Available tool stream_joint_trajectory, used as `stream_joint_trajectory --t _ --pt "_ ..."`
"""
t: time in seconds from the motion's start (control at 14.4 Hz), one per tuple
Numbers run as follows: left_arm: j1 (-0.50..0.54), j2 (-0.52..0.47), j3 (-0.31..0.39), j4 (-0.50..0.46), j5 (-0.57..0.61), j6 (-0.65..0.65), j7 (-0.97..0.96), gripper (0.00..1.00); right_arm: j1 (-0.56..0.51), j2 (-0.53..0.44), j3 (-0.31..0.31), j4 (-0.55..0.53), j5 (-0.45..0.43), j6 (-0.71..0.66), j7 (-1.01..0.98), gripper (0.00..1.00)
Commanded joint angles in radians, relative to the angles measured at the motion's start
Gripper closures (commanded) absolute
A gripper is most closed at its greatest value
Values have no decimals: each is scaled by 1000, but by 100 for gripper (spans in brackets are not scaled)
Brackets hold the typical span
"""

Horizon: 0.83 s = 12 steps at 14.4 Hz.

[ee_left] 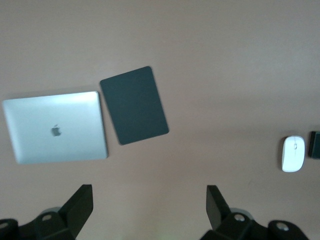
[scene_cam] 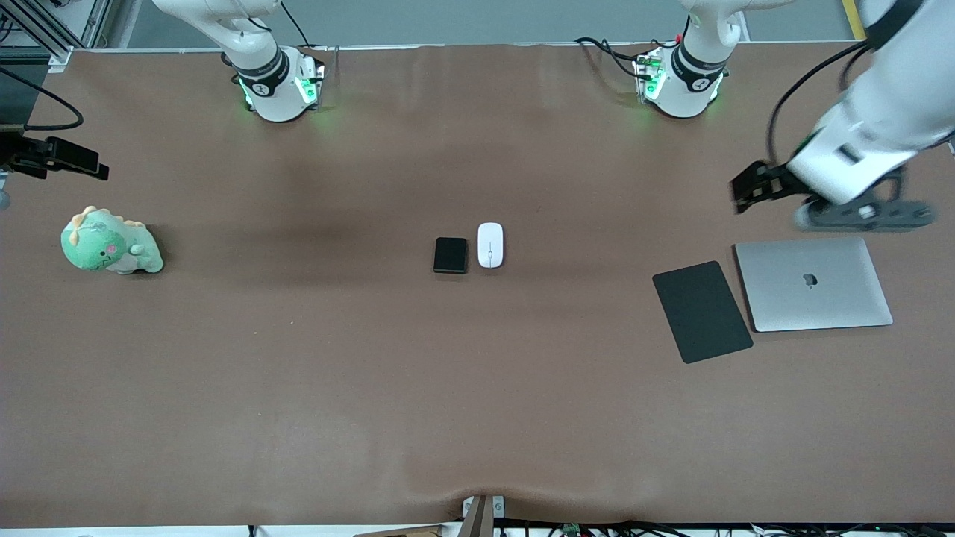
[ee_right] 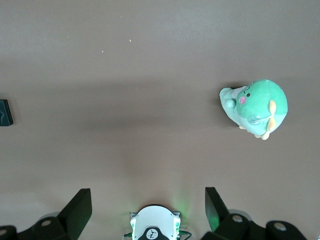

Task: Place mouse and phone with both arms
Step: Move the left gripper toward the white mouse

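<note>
Two small things lie side by side at the centre of the front view on the brown table: the smooth white oval mouse with a thin grey line along its top, and the matte black rounded-corner phone, just beside it toward the right arm's end of the table. A narrow gap separates them. Both lie flat, and neither claw touches them.

The left claw hangs in the air at the right edge of the front view, over bare table just above the silver closed laptop in the frame. Its own wrist view shows its two black fingers spread wide apart with nothing between them; the laptop, the thin black rectangular mouse pad and, at the right edge of that frame, the mouse lie below. The mouse pad lies tilted, just beside the laptop on the side toward the mouse.

The right claw shows at the left edge of the front view, above the dinosaur toy in the frame. In its wrist view its fingers are also spread wide and empty, above a green-lit arm base. A green plush dinosaur toy sits at the left of the front view, well apart from the mouse and phone.
</note>
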Motion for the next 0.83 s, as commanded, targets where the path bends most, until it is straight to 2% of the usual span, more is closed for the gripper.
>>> stream_joint_trajectory --t 0.0,0.21,0.35,0.48,0.76 --pt "0 -18 -59 -171 7 182 -50 0 -22 31 14 26 -8 -18 -11 0" --pt "-52 43 -125 -302 23 386 -222 0 -12 39 16 26 -20 -17 -11 0" --pt "-145 121 -125 -310 78 457 -370 0 -10 45 17 22 -17 -18 -10 0" --pt "-213 195 -127 -301 189 491 -506 0 13 56 17 14 -9 -33 -8 0" --pt "-293 306 -125 -295 217 574 -640 0 54 95 17 -6 8 0 2 0"
